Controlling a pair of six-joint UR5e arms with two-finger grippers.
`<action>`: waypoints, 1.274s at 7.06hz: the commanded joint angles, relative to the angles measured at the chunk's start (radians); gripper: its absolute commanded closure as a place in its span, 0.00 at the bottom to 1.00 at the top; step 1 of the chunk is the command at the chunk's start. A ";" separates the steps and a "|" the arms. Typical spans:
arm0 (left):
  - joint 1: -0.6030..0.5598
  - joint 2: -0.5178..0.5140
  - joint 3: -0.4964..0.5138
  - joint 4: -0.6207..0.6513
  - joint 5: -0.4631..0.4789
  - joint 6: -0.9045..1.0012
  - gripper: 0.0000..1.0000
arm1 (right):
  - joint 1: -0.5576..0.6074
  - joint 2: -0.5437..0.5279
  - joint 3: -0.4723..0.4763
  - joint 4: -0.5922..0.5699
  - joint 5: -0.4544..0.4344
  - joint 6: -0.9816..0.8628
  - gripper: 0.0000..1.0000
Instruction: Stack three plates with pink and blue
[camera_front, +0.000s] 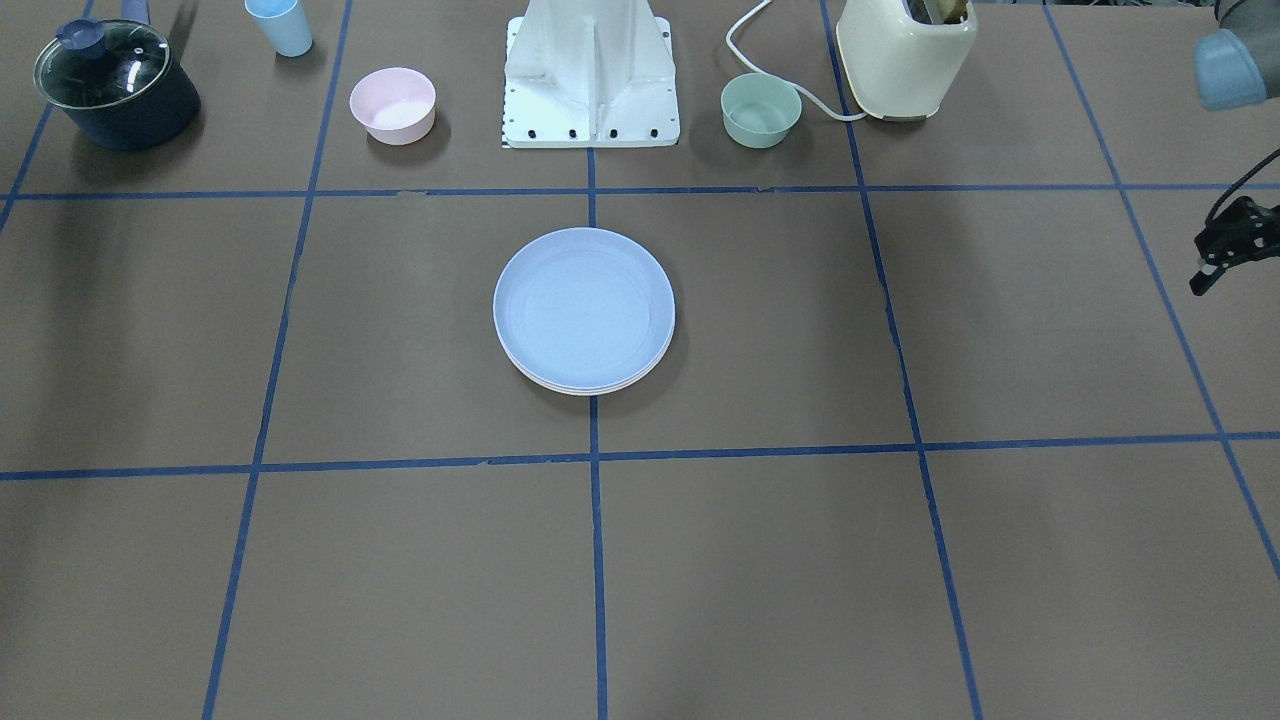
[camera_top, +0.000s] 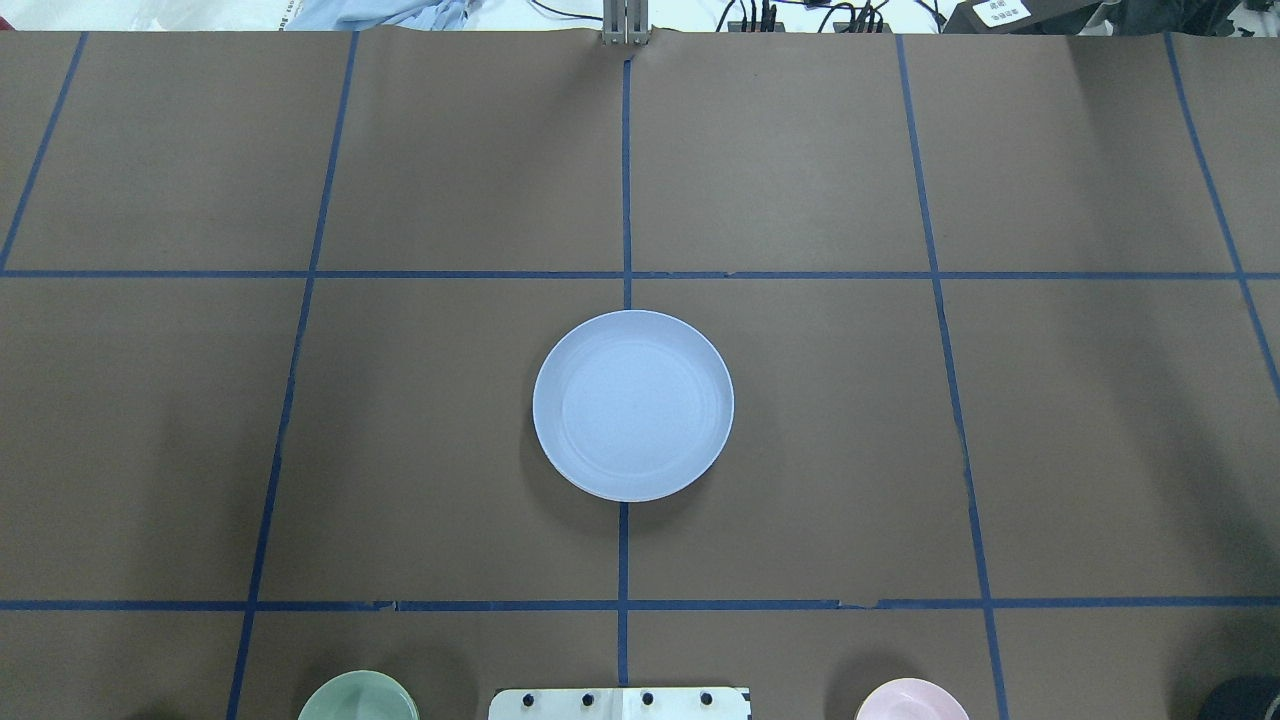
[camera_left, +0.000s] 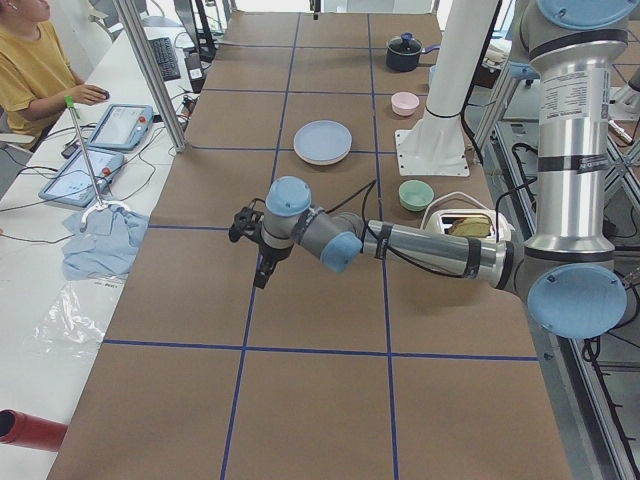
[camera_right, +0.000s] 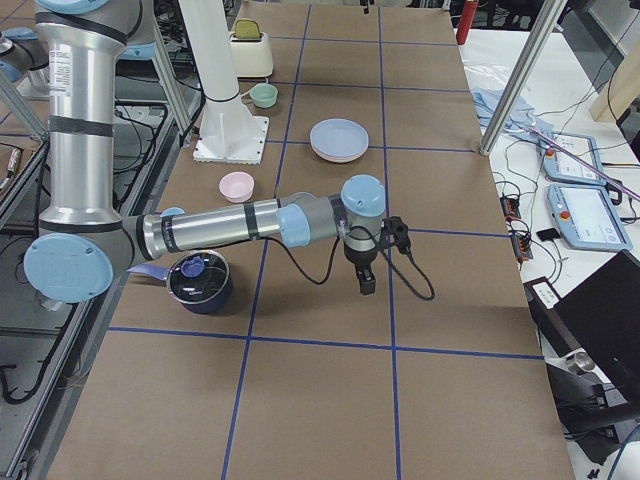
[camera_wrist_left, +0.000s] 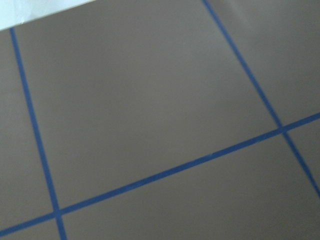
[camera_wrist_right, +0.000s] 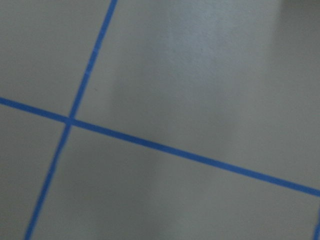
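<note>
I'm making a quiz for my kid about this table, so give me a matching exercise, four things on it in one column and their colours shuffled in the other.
Things:
1. top plate
2. pot
3. toaster
4. bowl next to the toaster

Colours:
A. mint green
B. cream
C. pale blue
D. dark blue, with a glass lid

Pairs: 1-C, 2-D, 3-B, 4-A

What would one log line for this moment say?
plate stack: mid-table, blue plate on top | left gripper: aside, clear of stack | right gripper: aside, clear of stack
</note>
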 joint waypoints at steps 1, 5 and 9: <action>-0.061 0.001 0.089 -0.014 0.072 -0.037 0.00 | 0.036 -0.060 -0.126 0.002 0.008 -0.037 0.00; -0.251 -0.043 0.111 0.265 0.064 0.355 0.00 | 0.049 -0.055 -0.132 0.002 0.014 -0.030 0.00; -0.247 -0.007 0.072 0.432 -0.020 0.478 0.00 | 0.059 -0.052 -0.118 0.003 0.012 -0.032 0.00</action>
